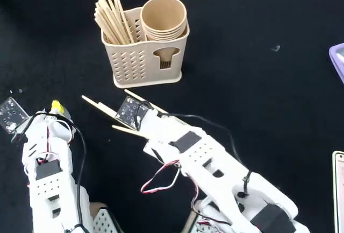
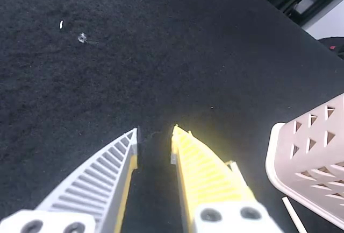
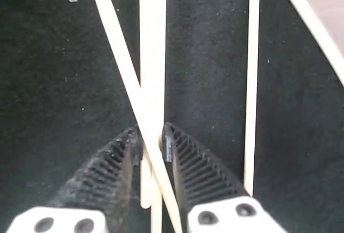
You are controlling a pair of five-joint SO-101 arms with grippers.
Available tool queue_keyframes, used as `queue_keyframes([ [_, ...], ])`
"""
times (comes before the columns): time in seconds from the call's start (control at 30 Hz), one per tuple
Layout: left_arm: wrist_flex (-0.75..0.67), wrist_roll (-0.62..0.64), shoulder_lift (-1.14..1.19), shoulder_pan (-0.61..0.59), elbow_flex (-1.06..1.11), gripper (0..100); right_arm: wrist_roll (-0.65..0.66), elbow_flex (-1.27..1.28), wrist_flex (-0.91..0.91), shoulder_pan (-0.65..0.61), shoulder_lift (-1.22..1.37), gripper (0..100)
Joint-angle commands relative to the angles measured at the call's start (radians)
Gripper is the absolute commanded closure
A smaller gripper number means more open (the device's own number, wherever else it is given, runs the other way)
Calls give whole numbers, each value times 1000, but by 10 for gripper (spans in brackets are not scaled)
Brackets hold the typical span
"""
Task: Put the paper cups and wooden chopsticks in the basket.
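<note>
In the basket (image 1: 142,63) stand the cups (image 1: 164,15) and most chopsticks (image 1: 110,20); just before it, loose chopsticks (image 1: 99,105) lie on the table, not yet in; the right gripper (image 3: 149,139) pinches two; the left gripper (image 2: 154,136), slightly spread, holds nothing.

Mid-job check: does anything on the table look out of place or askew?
Yes. Loose chopsticks lie scattered on the black table between the basket and the arms, at odd angles. Two of them cross each other inside the right pincer. The paper cups sit stacked upright in the basket.
</note>
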Motion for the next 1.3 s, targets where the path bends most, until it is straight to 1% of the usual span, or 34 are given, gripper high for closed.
queue_keyframes([
  [0.0, -26, 0, -14, -4, -15, 884, -11, -10, -18, -9, -13, 980],
  [0.17, -26, 0, -14, -4, -15, 884, -12, -47, 6, -12, 76, 907],
  [0.27, -26, 0, -14, -4, -15, 884, -12, -113, 51, -14, 157, 906],
  [0.5, -26, 0, -14, -4, -15, 884, -12, -191, 54, -12, 274, 906],
  [0.57, -26, 0, -14, -4, -15, 884, -12, -191, 54, -14, 272, 912],
  [0.67, -26, 0, -14, -4, -15, 884, -12, -191, 54, -14, 262, 993],
  [0.9, -26, 0, -14, -4, -15, 884, -12, -171, 52, -9, 196, 988],
  [1.13, -26, 0, -14, -4, -15, 884, -12, -81, -66, -12, 136, 988],
  [1.27, -26, 0, -14, -4, -15, 884, -11, -85, -80, -9, 153, 987],
])
